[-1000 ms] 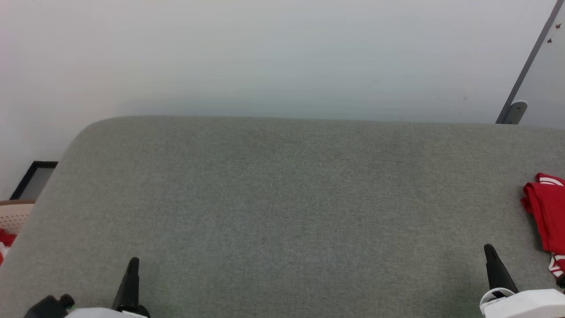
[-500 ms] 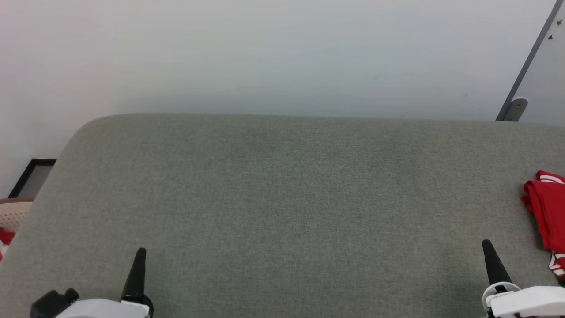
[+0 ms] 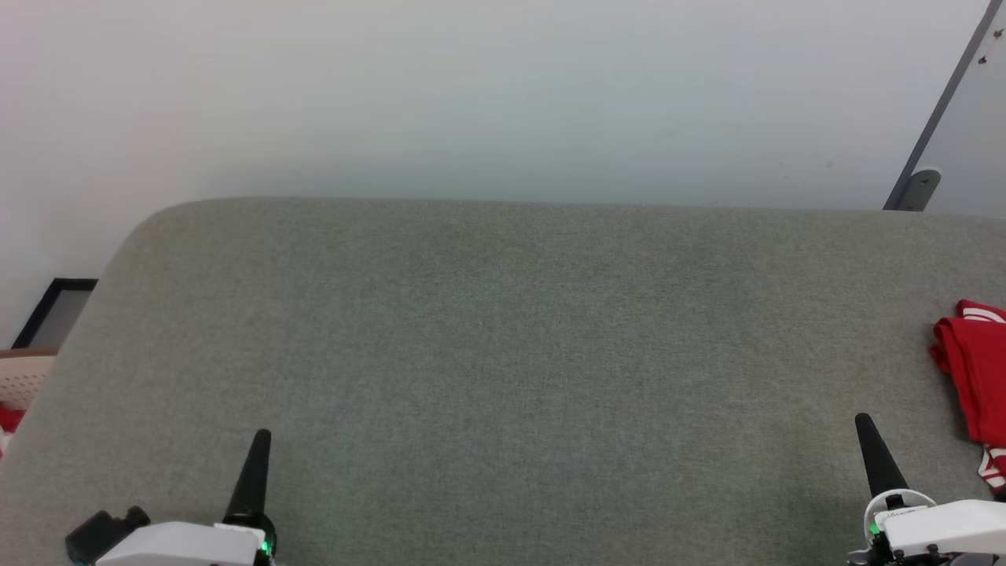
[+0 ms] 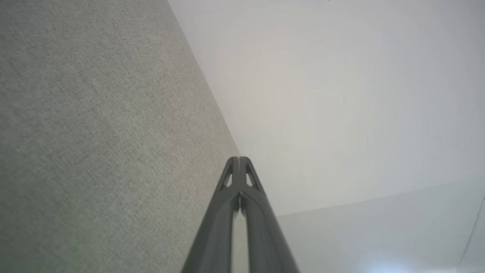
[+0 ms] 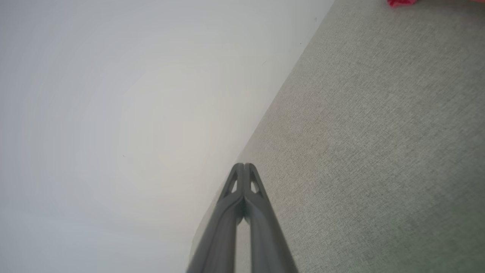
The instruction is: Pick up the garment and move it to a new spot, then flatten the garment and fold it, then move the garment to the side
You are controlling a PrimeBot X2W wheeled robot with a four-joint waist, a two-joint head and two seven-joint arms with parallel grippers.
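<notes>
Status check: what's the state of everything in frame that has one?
Left gripper: shut, empty.
Right gripper: shut, empty.
Garment: folded, lying on the grey pad, cut off by the head view's right edge, not gripped.

Your left gripper (image 4: 239, 159) comes up from 6 o'clock with its two dark fingers (image 4: 216, 227) pressed together at the tips, leaving only a thin slit lower down between them. From 7 to 11 o'clock you see a grey cloth surface (image 4: 94, 132), and its edge runs on a slant from 12 o'clock down to the fingertips near the centre. From 1 to 4 o'clock there is a plain pale wall (image 4: 341, 94), which turns a cooler bluish tone towards 5 o'clock.
</notes>
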